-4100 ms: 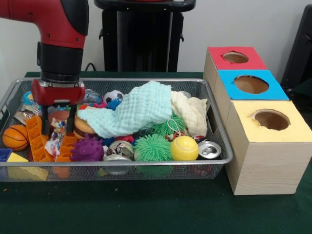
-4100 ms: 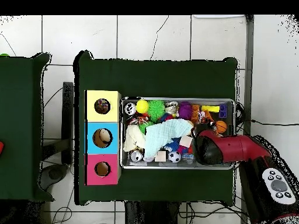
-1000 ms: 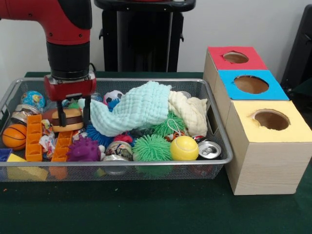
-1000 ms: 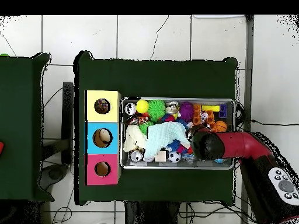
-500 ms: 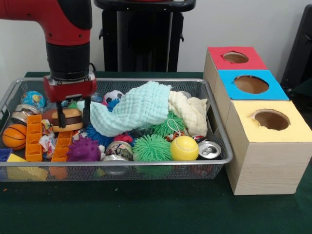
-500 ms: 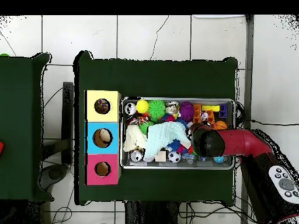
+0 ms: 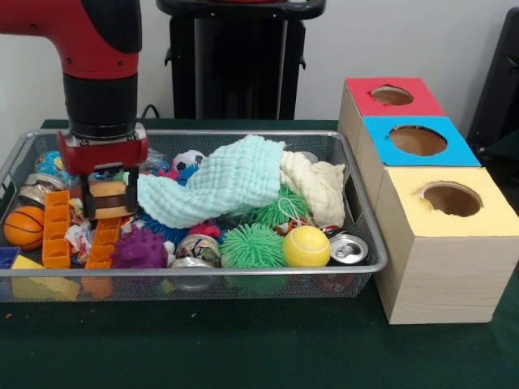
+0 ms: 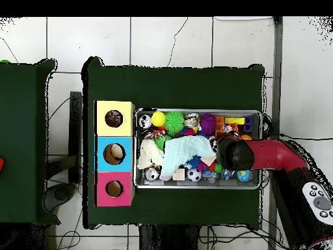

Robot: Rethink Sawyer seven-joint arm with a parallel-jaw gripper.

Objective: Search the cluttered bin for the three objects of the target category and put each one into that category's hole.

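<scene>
My gripper hangs inside the left part of the wire bin. It is open round a toy hamburger, one finger on each side of the bun. The burger sits just above the orange plastic blocks and beside the left end of the teal cloth. In the overhead view the red arm head covers the gripper and the burger. Three boxes with round holes stand beside the bin: red, blue and yellow.
The bin also holds a cream cloth, a yellow ball, a green spiky ball, a purple spiky ball, a small basketball, a soccer ball and a can.
The gripper left the orange blocks, set its open fingers round the hamburger, and in the last half second shifted left. The teal cloth's left edge is about where it was.
</scene>
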